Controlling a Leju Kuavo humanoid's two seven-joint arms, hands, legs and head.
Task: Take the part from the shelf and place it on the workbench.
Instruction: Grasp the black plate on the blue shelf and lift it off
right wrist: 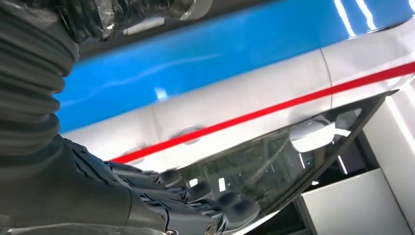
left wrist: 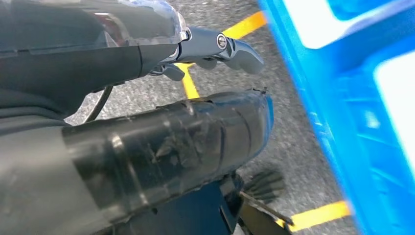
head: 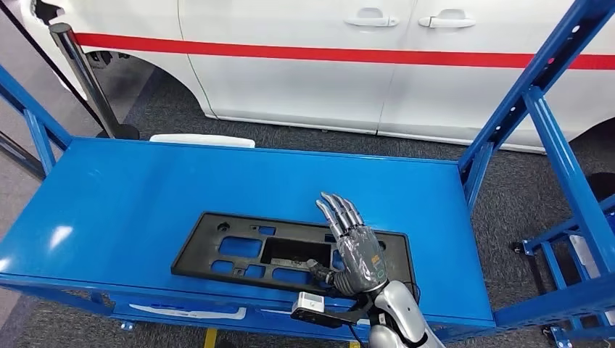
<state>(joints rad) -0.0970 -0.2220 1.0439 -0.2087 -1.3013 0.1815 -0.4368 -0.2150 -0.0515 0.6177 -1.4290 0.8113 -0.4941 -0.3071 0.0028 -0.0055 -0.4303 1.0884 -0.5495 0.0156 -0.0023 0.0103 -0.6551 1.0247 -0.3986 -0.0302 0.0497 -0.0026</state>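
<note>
While the right arm reaches up from the near edge of the workbench (head: 109, 203), the right hand (head: 353, 246) lies palm-down over the right end of the part (head: 239, 250). Its long fingers (head: 337, 210) are straight and held side by side, pointing toward the far edge, with their tips past the part's far rim over bare blue surface. The thumb (head: 319, 274) bends off to the left, over a cutout in the part. Nothing is clasped in this hand; whether the palm actually touches the part cannot be told. In the right wrist view the dark fingertips (right wrist: 230, 203) line up close together.

The part is a flat black rectangular panel with several openings through which the blue top shows. It lies flat on the workbench, near the front edge and right of centre, its long side running along that edge.

In the left wrist view the left hand (left wrist: 195, 73) hangs beside the blue frame over grey carpet with yellow floor lines (left wrist: 318, 215). Its thumb (left wrist: 230, 46) juts out; the state of its other fingers cannot be told.

Beyond the far edge stands a white vehicle (head: 326, 65) with a red stripe.
</note>
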